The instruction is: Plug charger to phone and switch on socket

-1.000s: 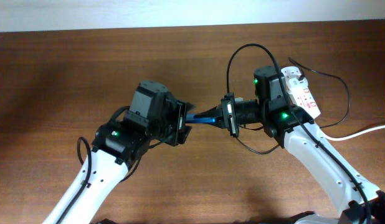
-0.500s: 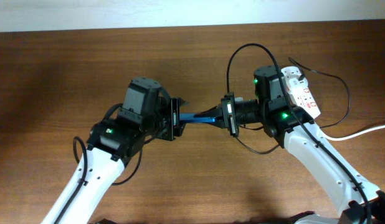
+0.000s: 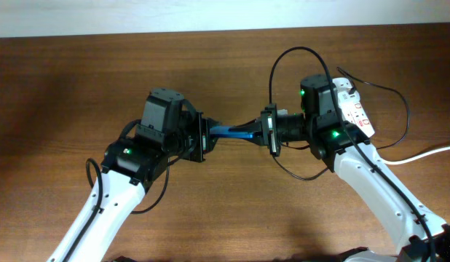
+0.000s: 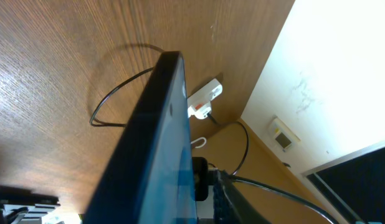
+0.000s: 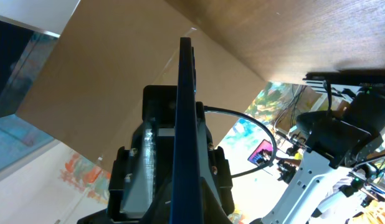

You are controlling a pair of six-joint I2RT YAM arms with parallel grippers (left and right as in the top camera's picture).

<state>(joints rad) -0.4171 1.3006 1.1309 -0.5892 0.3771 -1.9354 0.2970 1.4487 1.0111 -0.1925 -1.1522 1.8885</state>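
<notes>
The phone [image 3: 236, 132] hangs edge-on above the table between my two grippers, its blue screen showing. My left gripper [image 3: 204, 137] is closing on its left end. My right gripper [image 3: 269, 133] is shut on its right end. The phone fills the left wrist view [image 4: 161, 155] and runs between my right fingers [image 5: 186, 208] in the right wrist view [image 5: 185, 124]. The charger's thin black cable [image 3: 298, 51] loops under my right gripper; its connector tip is hidden. The white socket [image 3: 354, 109] lies behind my right wrist and also shows in the left wrist view [image 4: 205, 99].
The socket's thick white cord [image 3: 429, 151] runs off to the right edge. More black cable [image 3: 403, 109] curls on the wood right of the socket. The table's far edge [image 3: 210, 32] meets a white wall.
My left gripper has turned and shifted left and slightly up, so more of the phone shows between the grippers. My right gripper has edged slightly right.
</notes>
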